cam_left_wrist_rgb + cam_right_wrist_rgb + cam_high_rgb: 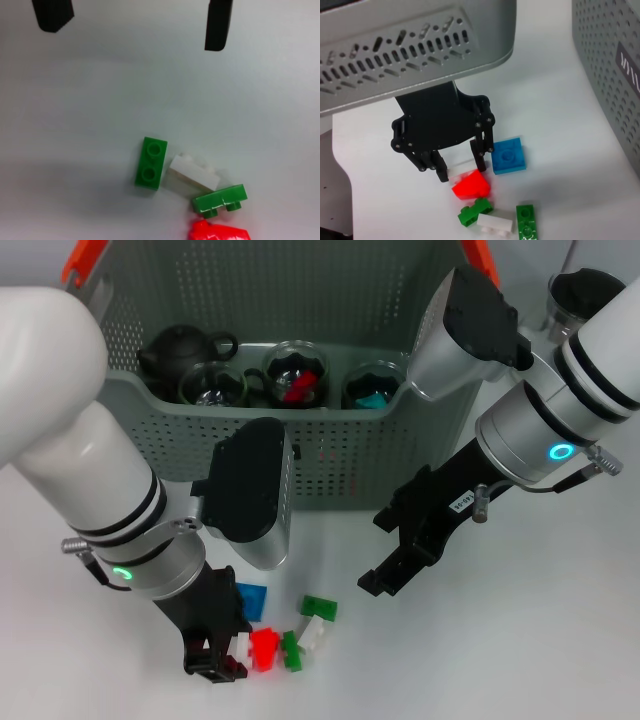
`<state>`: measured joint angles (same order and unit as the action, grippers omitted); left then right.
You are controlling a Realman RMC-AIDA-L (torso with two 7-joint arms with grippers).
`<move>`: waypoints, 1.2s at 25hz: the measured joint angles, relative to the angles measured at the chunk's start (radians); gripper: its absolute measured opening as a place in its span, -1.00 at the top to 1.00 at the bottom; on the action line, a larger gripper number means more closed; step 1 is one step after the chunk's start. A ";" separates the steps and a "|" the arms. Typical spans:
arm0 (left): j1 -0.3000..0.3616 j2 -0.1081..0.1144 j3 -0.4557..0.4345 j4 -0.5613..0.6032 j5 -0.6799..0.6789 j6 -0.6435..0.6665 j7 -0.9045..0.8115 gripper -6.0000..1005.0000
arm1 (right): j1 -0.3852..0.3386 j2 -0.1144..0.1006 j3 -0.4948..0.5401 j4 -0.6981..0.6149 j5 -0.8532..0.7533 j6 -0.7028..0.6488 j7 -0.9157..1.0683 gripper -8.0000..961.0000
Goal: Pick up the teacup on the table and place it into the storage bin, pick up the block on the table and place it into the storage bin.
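Left hand [457, 167]: fingers apart, straddling a white block [461, 170] near the surface's front edge.
Risk: the touching red block [471, 184] gets dragged along.
Right hand [400, 558]: apart, idle beside the storage bin [340, 455].

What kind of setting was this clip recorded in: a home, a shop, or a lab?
Probably a lab test bench, not a home. A plain white table holds only staged props: loose toy blocks and a perforated storage bin holding a dark teapot and glass teacups.
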<state>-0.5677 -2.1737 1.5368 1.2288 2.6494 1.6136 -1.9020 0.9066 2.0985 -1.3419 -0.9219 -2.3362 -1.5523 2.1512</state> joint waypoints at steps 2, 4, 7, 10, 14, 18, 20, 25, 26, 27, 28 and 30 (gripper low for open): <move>0.000 0.000 0.001 -0.003 0.001 -0.003 -0.001 -0.05 | 0.000 0.000 0.000 0.000 0.000 0.000 -0.001 -0.97; 0.000 0.000 0.001 -0.006 0.001 -0.007 -0.002 0.02 | 0.000 0.000 0.000 0.000 0.000 0.000 -0.001 -0.97; 0.001 0.000 0.002 -0.006 0.000 -0.008 -0.003 0.12 | 0.000 0.000 0.000 0.000 0.000 0.000 -0.002 -0.97; 0.003 0.000 0.002 -0.001 -0.003 0.000 -0.003 0.15 | 0.000 0.000 0.000 0.000 0.000 0.000 -0.002 -0.97; 0.003 0.000 -0.008 0.015 -0.004 0.020 -0.005 0.15 | 0.001 0.000 -0.002 0.000 0.001 0.000 -0.002 -0.97; 0.003 0.005 -0.032 0.029 -0.004 0.034 -0.021 0.15 | 0.001 0.000 -0.003 0.000 0.001 0.000 -0.001 -0.97; 0.003 0.006 -0.057 0.036 -0.003 0.048 -0.025 0.15 | 0.001 0.000 -0.003 0.000 0.001 0.000 0.000 -0.97; 0.013 0.006 -0.142 0.082 -0.004 0.113 -0.023 0.15 | 0.000 0.000 -0.005 0.000 0.002 0.000 0.000 -0.97; 0.015 0.006 -0.152 0.090 -0.004 0.122 -0.023 0.15 | 0.000 0.000 -0.005 0.000 0.002 0.000 0.000 -0.97; 0.017 0.006 -0.163 0.098 -0.005 0.134 -0.023 0.15 | 0.000 0.000 -0.006 0.000 0.002 -0.001 0.001 -0.97; 0.019 0.006 -0.176 0.106 -0.005 0.143 -0.024 0.15 | 0.001 0.000 -0.006 0.000 0.002 -0.001 0.002 -0.97; 0.022 0.006 -0.195 0.117 -0.005 0.161 -0.024 0.15 | 0.001 0.000 -0.006 0.000 0.002 -0.002 0.003 -0.97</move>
<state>-0.5455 -2.1675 1.3416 1.3459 2.6444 1.7747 -1.9263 0.9071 2.0985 -1.3483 -0.9219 -2.3342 -1.5546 2.1539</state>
